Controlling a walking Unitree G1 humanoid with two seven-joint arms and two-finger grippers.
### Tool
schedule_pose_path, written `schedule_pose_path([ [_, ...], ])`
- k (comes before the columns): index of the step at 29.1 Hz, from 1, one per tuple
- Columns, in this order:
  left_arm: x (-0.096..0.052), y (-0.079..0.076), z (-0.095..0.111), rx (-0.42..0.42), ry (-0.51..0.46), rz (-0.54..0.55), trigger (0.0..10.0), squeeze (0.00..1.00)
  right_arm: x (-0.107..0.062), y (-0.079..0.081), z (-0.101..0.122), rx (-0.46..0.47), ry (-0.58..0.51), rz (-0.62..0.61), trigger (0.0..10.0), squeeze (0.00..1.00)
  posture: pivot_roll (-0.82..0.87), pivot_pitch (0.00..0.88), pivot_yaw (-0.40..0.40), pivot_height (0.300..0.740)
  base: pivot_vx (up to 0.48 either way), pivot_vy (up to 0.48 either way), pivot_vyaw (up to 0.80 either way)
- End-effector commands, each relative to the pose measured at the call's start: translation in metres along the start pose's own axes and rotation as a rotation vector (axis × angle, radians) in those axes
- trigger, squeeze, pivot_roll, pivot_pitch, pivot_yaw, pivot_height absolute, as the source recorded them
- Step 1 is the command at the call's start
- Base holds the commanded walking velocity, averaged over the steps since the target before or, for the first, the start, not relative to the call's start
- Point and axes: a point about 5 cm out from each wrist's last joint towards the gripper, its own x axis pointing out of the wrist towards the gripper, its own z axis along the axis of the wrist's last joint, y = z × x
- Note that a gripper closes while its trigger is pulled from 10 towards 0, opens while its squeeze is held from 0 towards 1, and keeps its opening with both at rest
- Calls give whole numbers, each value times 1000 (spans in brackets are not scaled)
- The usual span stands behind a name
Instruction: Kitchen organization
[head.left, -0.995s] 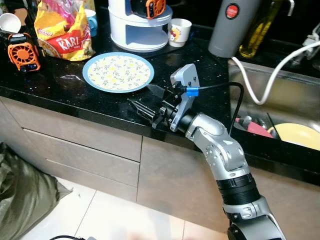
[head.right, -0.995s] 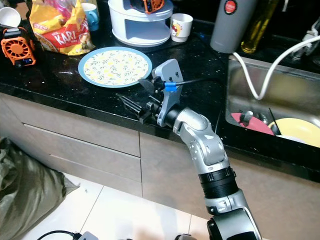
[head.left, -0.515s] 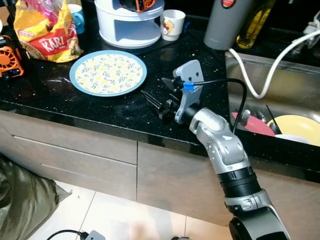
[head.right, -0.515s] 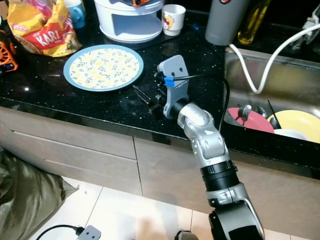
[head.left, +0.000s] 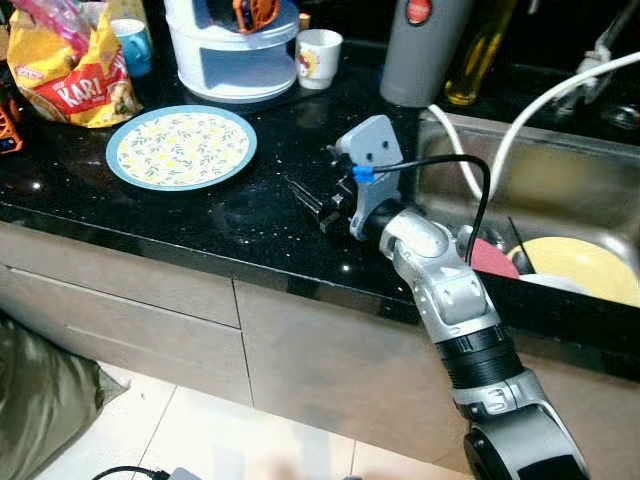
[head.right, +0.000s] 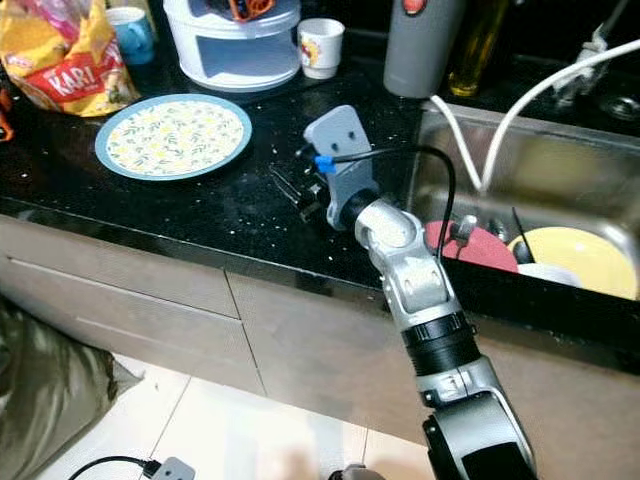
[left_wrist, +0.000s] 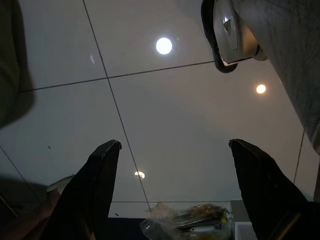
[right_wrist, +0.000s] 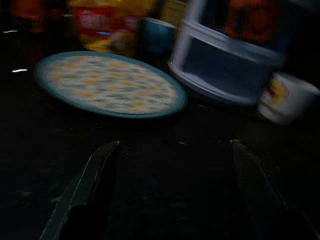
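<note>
Nearest, the right arm rises from 5 o'clock over the counter's front edge (head.left: 200, 255). The right gripper (head.left: 312, 200) hovers just above bare black counter with its two black fingers (right_wrist: 80, 192) spread apart and nothing between them. At its 10 o'clock, well apart across open stone, lies the floral plate (head.left: 181, 147), set back from the front edge. Toward 3 o'clock the sink (head.left: 540, 180) opens close behind the wrist, holding a yellow dish (head.left: 590, 268) and a red one (head.right: 478, 245). Farther back stand a white tiered stand (head.left: 231, 55), a small mug (head.left: 319, 58), a snack bag (head.left: 68, 70) and a grey flask (head.left: 418, 50). The left gripper (left_wrist: 175, 190) hangs over floor tiles, fingers wide, empty.
</note>
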Motion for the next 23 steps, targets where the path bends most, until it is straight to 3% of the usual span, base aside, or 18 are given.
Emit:
schedule_pose_path([
  [1,0,-7,-5,7,11,-20,10000,0,4,12,4,-42,-21,82,10000,0,71,96,-53,740,0,0,0],
  [5,1,-9,-7,6,14,-22,10000,0,9,32,11,-133,-52,225,10000,0,78,95,-60,740,0,0,0],
  [8,1,-9,-7,6,15,-22,10000,0,11,35,12,-149,-55,240,10000,0,78,95,-60,740,0,0,0],
  [9,1,-9,-8,3,17,-22,10000,0,18,45,6,-270,-20,274,10000,0,85,94,-67,740,0,0,0],
  [10,1,-9,-8,3,17,-22,10000,0,18,45,6,-270,-20,274,10000,0,85,94,-67,740,0,0,0],
  [14,0,-9,-10,1,21,-22,10000,0,29,49,-10,-436,69,230,10000,0,89,92,-73,740,0,0,0],
  [23,0,-9,-13,-1,26,-22,10000,0,37,49,-7,-407,51,161,10000,0,93,91,-77,740,0,0,0],
])
